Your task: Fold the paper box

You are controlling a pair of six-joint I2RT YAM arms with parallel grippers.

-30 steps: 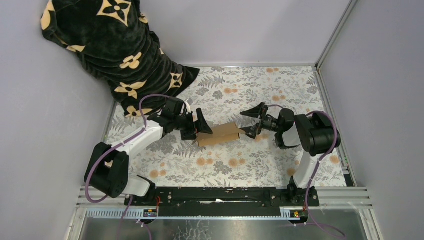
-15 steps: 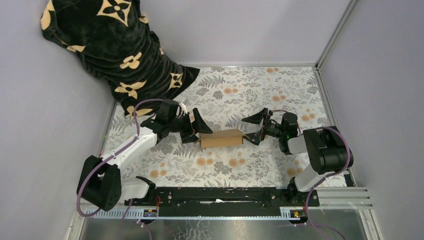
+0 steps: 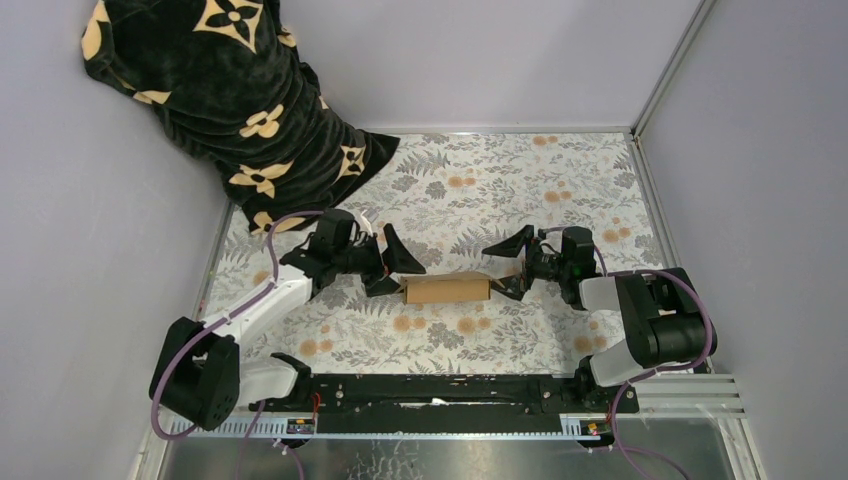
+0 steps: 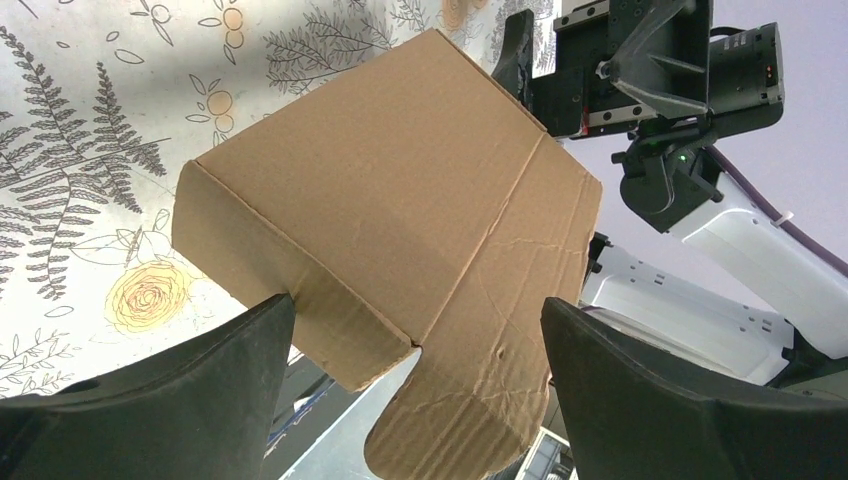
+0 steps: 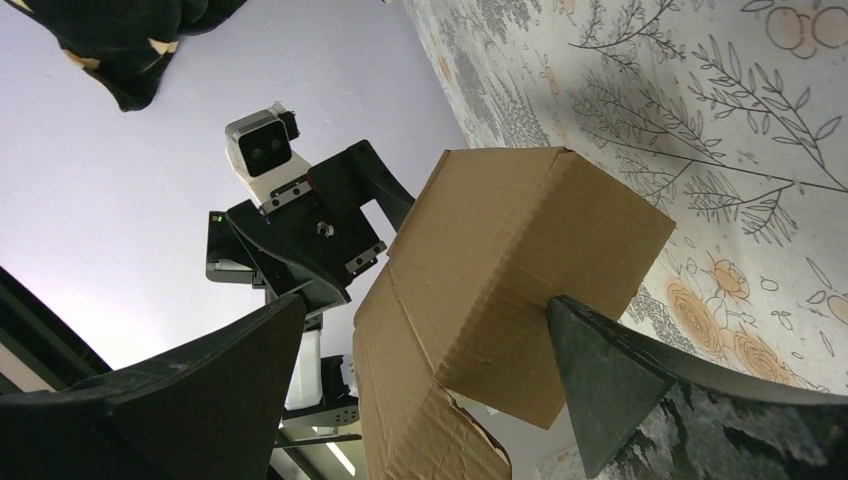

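- The paper box (image 3: pixel 447 289) was held up off the flowered surface (image 3: pixel 560 180), a little below the middle of the overhead frame, with its long side running left to right.
- The left hand (image 3: pixel 398 272) sat at the box's left end with its fingers spread as wide as they go, one above and one below the line of that end. It held up that end, pressing the box together with the right hand.
- The right hand (image 3: pixel 505 268) sat at the box's right end, spread just as wide and also holding up its end of the box.
- The two hands faced each other along the box, which lay between them.
- In the left wrist view, the box (image 4: pixel 400 210) filled the middle of the frame, its near end between the two dark fingers of the left hand (image 4: pixel 415 320). A creased flap (image 4: pixel 470 380) stuck out toward the bottom of the frame.
- In the right wrist view, the box (image 5: pixel 520 260) stood between the fingers of the right hand (image 5: pixel 425 310), with one fingertip (image 5: pixel 580 340) just beside a box corner.
- A black blanket with tan flowers (image 3: pixel 230 90) was heaped in the upper left of the overhead frame, well apart from the box.
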